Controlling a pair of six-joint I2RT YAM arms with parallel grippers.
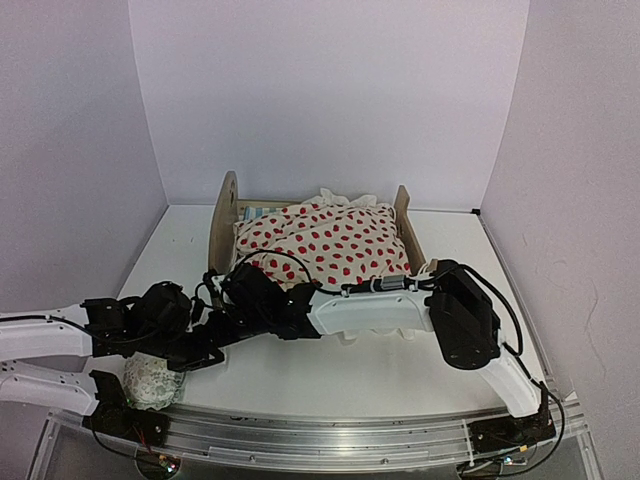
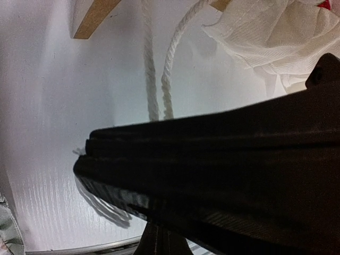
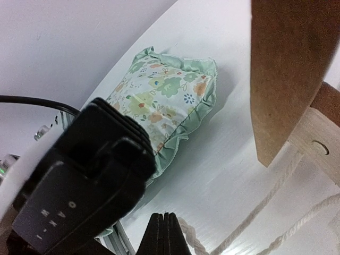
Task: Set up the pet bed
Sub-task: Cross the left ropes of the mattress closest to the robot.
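One white bench (image 1: 330, 378) carries everything. The pet bed (image 1: 222, 225) stands at the middle of its far edge, with the red-dotted blanket (image 1: 330, 245) heaped untidily over it. The small green pillow (image 3: 164, 101) lies off the bed at the near left corner. The left end effector (image 2: 159, 241) and right end effector (image 3: 164, 234) are both closed on the white rope, crowded near the headboard. The bedding step seems to be in hand. Next, one end effector probably must open and take the pillow, without the crossed arms colliding.
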